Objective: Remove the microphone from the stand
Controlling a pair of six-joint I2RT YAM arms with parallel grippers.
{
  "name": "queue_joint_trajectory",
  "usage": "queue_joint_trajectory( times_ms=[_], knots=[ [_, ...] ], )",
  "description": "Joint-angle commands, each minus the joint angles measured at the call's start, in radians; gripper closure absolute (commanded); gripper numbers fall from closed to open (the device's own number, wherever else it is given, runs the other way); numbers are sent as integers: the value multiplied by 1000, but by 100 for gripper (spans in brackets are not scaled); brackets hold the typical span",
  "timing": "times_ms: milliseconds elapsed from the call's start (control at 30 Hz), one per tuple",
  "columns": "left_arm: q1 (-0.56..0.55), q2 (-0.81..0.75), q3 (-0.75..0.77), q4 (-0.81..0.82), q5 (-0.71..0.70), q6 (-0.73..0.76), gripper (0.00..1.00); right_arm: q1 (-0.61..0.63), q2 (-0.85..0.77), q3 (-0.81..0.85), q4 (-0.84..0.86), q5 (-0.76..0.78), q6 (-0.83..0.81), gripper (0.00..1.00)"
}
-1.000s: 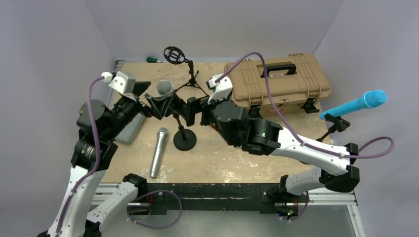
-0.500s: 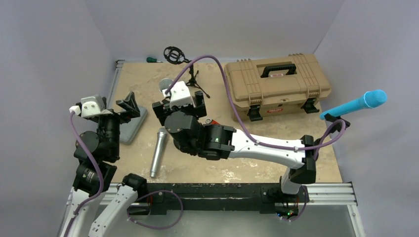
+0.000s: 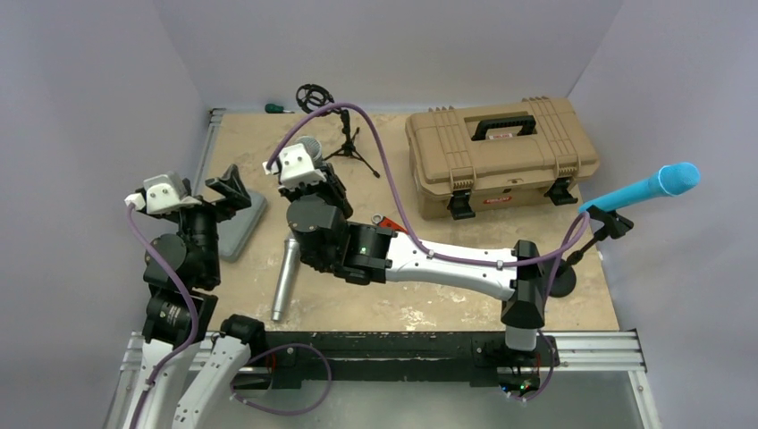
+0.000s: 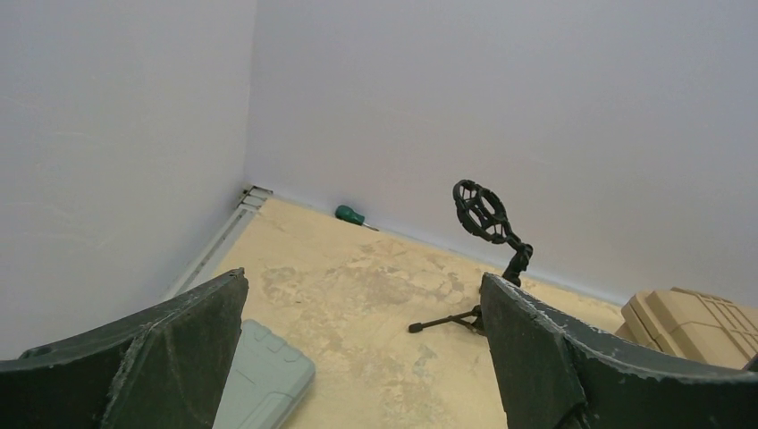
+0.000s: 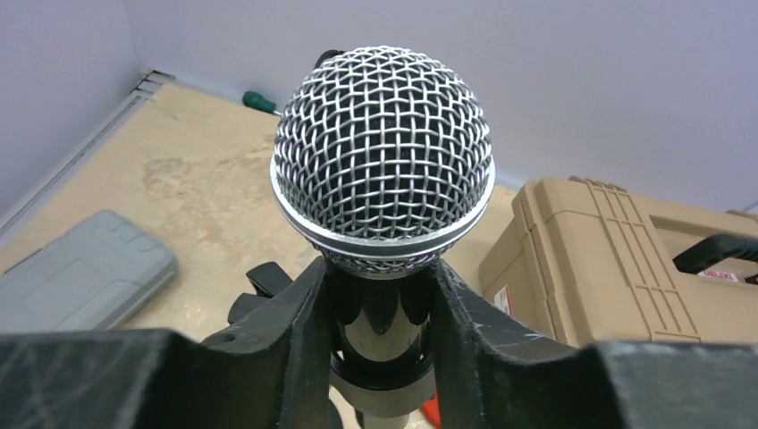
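My right end effector (image 5: 383,308) is clenched on the mic (image 5: 383,161), one finger pressed to each side of the dark body just under the mesh head. The mic stands upright and, as far as I can tell, sits in its stand (image 5: 261,282) at the left-middle of the counter (image 3: 250,143), with my right arm reaching over it. I judge the grasp made and the lift due next. I would draw slowly along the mic's own axis so the clip lets go without dragging the stand, since a sideways tug could topple it. My left end effector (image 4: 362,299) hangs released and empty, well apart to the left. The mic has a round silver mesh grille, a bright band beneath it and a glossy black body. My fingers hide the rest.
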Motion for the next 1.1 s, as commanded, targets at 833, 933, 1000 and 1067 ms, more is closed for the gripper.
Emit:
queue_joint_trajectory(
  times_ms=[833, 933, 1000, 1067],
  knots=[
    [-32, 208, -49, 68, 1110, -7, 0, -324, -529, -416, -5, -987, -7, 100],
    [-108, 279, -2, 54, 1036, 125, 0, -333, -538, -432, 1, -1027, 16, 100],
    [-165, 338, 47, 17, 973, 196, 1, -333, -533, -434, -4, -1037, 22, 100],
    [-195, 378, 61, 26, 944, 255, 3, -333, -532, -438, -7, -1037, 27, 100]
  ],
)
